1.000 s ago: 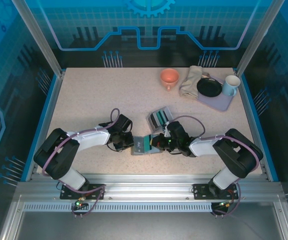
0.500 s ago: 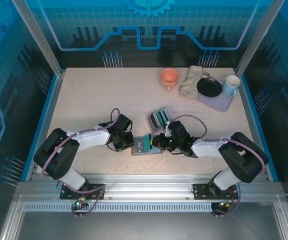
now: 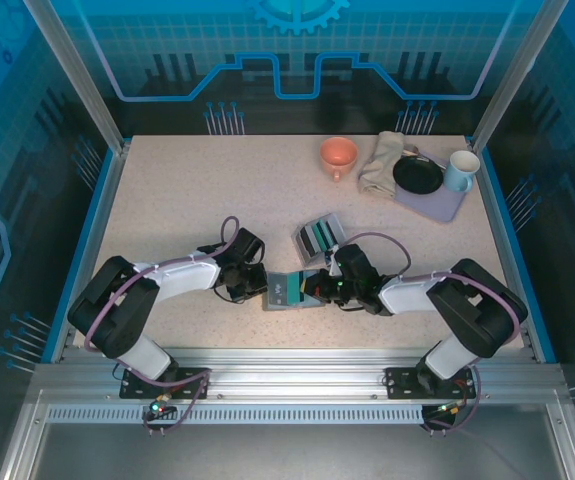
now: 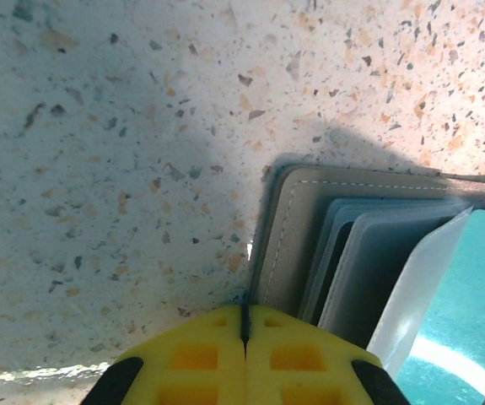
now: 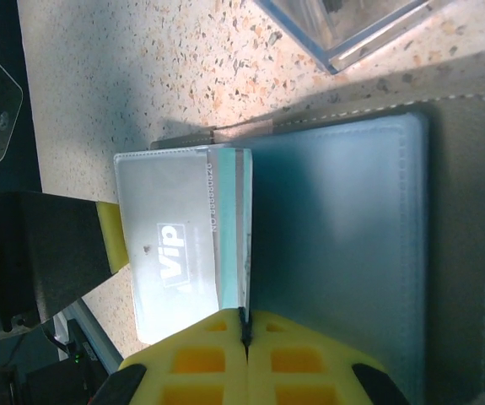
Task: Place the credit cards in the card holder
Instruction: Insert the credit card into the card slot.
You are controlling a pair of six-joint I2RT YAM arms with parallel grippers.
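The grey card holder [image 3: 285, 292] lies open on the table between my two grippers. My left gripper [image 3: 259, 287] is shut on the thin edge of its cover [image 4: 293, 228], with the yellow fingertips [image 4: 217, 337] pressed together. In the right wrist view, my right gripper [image 5: 244, 314] is shut on the edge of a whitish and teal credit card [image 5: 183, 253] marked VIP. That card is tilted up off the holder's blue-grey pocket [image 5: 343, 219]. A clear case [image 3: 319, 236] holding more cards stands just behind the holder.
At the back right are an orange cup [image 3: 338, 155], a beige cloth [image 3: 380, 162], a black dish [image 3: 417, 176] on a lavender tray [image 3: 439, 207] and a pale mug [image 3: 460, 170]. The clear case's corner [image 5: 343, 25] is close above the holder.
The right arm's elbow swung out and back slightly. Both grippers and the card holder stay where they were.
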